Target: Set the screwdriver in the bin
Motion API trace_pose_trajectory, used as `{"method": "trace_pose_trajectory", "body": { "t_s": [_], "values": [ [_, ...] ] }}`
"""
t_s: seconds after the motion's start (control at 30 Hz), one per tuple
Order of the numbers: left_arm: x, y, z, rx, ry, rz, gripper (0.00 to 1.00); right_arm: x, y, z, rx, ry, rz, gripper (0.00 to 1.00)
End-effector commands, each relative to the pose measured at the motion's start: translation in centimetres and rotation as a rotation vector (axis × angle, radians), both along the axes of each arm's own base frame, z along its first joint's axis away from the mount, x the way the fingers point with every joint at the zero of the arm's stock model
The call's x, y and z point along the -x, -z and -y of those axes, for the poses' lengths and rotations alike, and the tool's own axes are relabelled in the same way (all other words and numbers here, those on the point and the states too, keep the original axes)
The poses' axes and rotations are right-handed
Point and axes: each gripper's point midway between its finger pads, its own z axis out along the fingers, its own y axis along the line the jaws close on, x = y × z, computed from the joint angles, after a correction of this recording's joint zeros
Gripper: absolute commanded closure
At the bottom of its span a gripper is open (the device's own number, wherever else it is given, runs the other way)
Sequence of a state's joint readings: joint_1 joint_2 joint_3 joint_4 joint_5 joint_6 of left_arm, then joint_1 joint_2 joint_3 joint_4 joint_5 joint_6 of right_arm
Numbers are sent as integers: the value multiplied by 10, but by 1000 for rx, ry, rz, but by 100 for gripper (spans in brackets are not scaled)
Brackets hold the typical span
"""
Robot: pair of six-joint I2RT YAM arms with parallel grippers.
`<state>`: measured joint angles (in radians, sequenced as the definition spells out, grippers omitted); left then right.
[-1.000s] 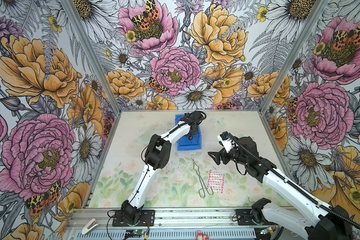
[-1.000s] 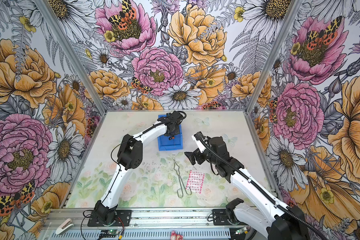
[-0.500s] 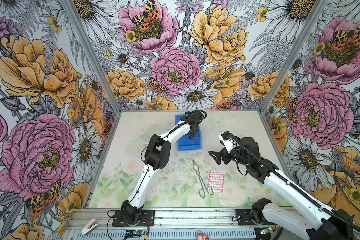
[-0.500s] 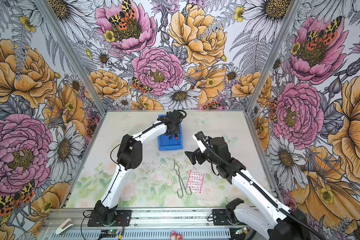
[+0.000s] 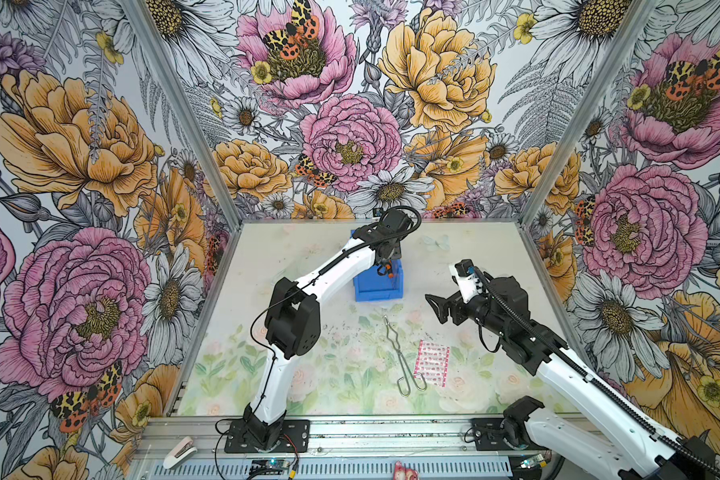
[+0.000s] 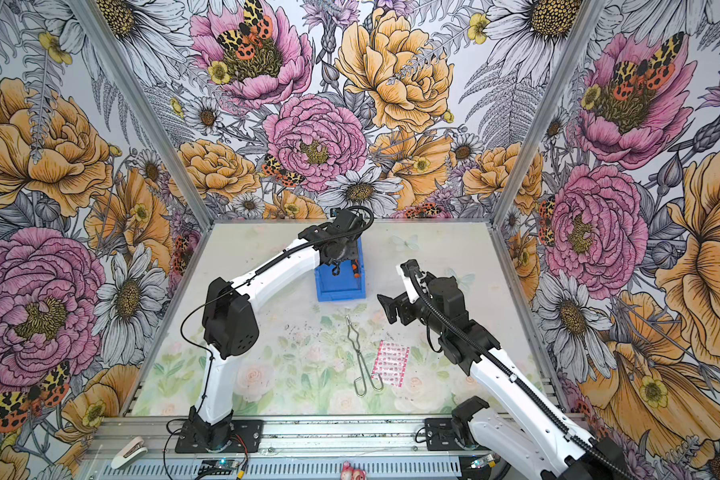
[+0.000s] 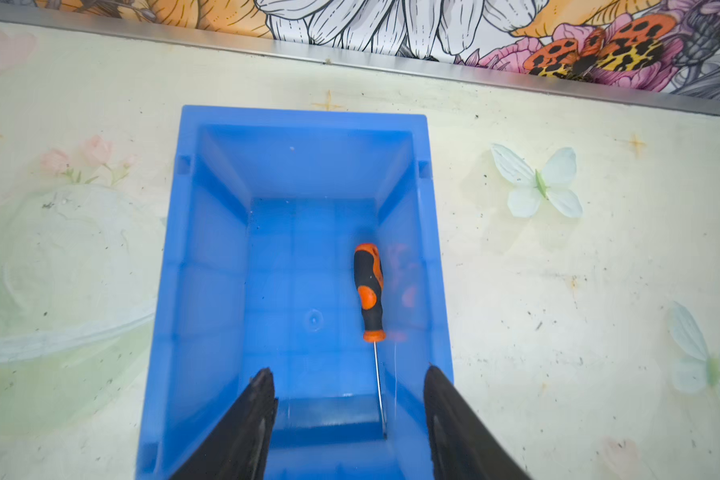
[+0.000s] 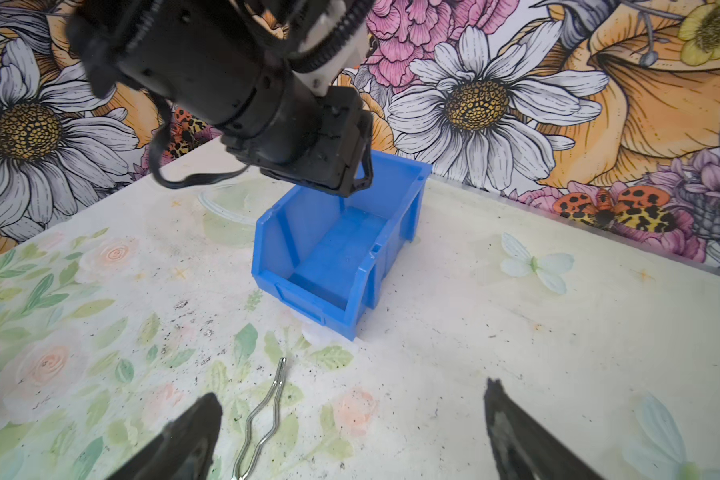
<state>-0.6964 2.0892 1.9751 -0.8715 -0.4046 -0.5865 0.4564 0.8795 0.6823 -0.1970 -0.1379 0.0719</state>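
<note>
Now released, the screwdriver lies inside the bin.

One screwdriver, one bin, one wire tongs, one pink packet

Glossy blue plastic bin, metal-shafted screwdriver

I can read no text, label, brand, number or sign in any view. The bin, the screwdriver, the tabletop and the pink patterned packet carry no legible lettering.
</note>
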Motion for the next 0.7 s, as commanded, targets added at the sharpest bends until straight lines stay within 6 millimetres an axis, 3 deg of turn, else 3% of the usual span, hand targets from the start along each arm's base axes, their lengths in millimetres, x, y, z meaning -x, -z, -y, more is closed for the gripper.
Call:
{"method": "trace_pose_trajectory", "body": {
  "t_s": [0.0,0.17,0.2,0.37,0.53,0.67],
  "values": [
    [19,-16,-10,-52,22,38,40,-5,2,19,-24,123,-2,1],
    [55,-22,-23,-60,62,49,33,-3,4,32,-66,196,-15,1],
    [64,-31,-30,-49,64,65,32,-2,5,34,-73,213,-13,0],
    [91,-32,-58,-44,69,86,24,-7,12,53,-61,321,-13,1],
    [115,-30,-93,-20,57,94,15,-8,16,67,-58,404,-14,1],
    [129,-20,-120,36,45,103,1,-5,20,84,-53,491,-5,0]
  ]
}}
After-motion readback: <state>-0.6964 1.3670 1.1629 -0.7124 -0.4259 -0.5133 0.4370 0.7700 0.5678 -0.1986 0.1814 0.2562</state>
